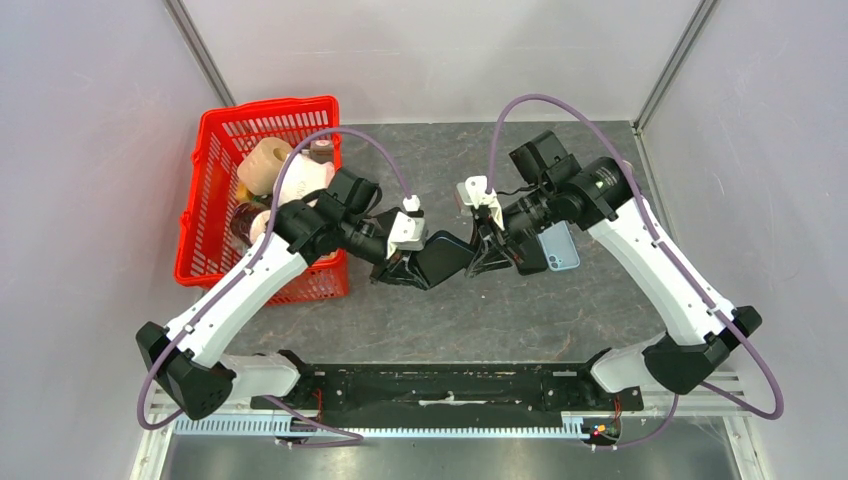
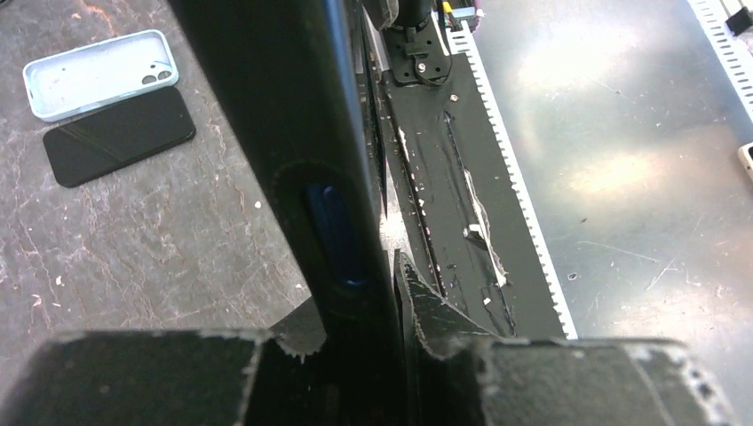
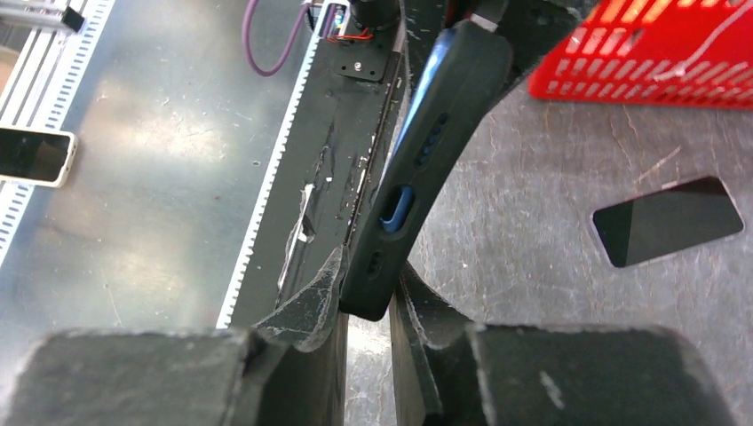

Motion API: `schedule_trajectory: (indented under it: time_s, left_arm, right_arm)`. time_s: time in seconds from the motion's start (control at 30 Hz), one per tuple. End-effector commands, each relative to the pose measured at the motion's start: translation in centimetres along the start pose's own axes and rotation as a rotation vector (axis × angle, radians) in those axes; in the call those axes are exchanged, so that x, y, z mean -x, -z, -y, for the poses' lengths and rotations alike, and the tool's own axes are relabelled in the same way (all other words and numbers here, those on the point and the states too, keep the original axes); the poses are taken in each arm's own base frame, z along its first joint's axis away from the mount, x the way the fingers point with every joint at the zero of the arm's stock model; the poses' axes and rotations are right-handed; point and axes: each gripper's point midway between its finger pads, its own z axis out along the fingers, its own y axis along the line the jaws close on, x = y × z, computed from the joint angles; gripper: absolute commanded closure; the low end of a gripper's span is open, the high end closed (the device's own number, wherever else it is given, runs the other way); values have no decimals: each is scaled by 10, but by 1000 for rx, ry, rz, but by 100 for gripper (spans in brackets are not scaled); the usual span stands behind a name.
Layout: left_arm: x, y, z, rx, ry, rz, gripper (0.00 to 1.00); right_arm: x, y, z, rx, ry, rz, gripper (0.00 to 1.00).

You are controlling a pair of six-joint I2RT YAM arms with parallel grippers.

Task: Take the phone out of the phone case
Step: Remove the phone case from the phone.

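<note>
Above the middle of the table: we see the black phone case [image 1: 445, 258] held off the surface, on edge, between the two arms.
Phone: the blue phone [image 3: 397, 209] sits inside that case (only its side buttons and a strip of its edge show through the cut-outs).
Left jaws: clamped on one end of the case, one pad on each face.
Right jaws: clamped on the opposite end, likewise across its faces.
Toward the table's right edge: a pale blue case [image 2: 98, 73] lies flat, with a black phone [image 2: 120, 135] just beside it.
Table's left edge: a red basket [image 1: 192, 225] with several items inside.
</note>
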Motion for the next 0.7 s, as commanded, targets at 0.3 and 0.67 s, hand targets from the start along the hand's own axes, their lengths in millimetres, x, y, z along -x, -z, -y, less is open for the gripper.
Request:
schedule_trajectory:
  time_s: [0.3, 0.67]
  left_arm:
    - [10, 7, 45, -170, -262, 101, 98]
    - [-5, 6, 21, -69, -269, -16, 98]
  right_arm:
    - [22, 2, -6, 101, 154, 93, 100]
    - [11, -5, 46, -108, -76, 11, 100]
